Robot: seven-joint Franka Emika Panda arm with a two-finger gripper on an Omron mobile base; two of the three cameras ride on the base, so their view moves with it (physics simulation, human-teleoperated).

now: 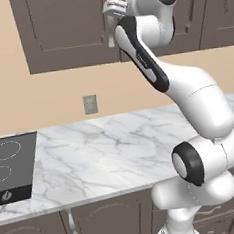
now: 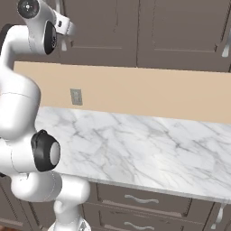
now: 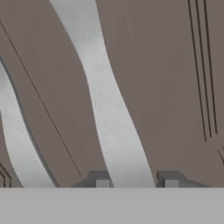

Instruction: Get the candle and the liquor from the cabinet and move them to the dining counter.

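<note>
The dark brown cabinet (image 1: 56,29) hangs on the wall above the counter with its panelled doors closed. Raised to the seam between two doors is my gripper (image 1: 109,10), also seen from the other side (image 2: 67,28). In the hand view, one long silver bar handle (image 3: 109,118) runs down between my two fingertips (image 3: 101,180), and the gripper (image 3: 135,181) is shut on it. A second silver handle (image 3: 17,144) lies to its left on the neighbouring door. The candle and the liquor are hidden. The dining counter is out of view.
Below the cabinet runs a marble counter (image 1: 107,150) with a black cooktop (image 1: 8,168) at its left end. A grey wall outlet (image 1: 90,104) sits on the beige backsplash. Dark drawers (image 2: 140,198) line the counter's front. Another cabinet handle (image 2: 225,45) shows at far right.
</note>
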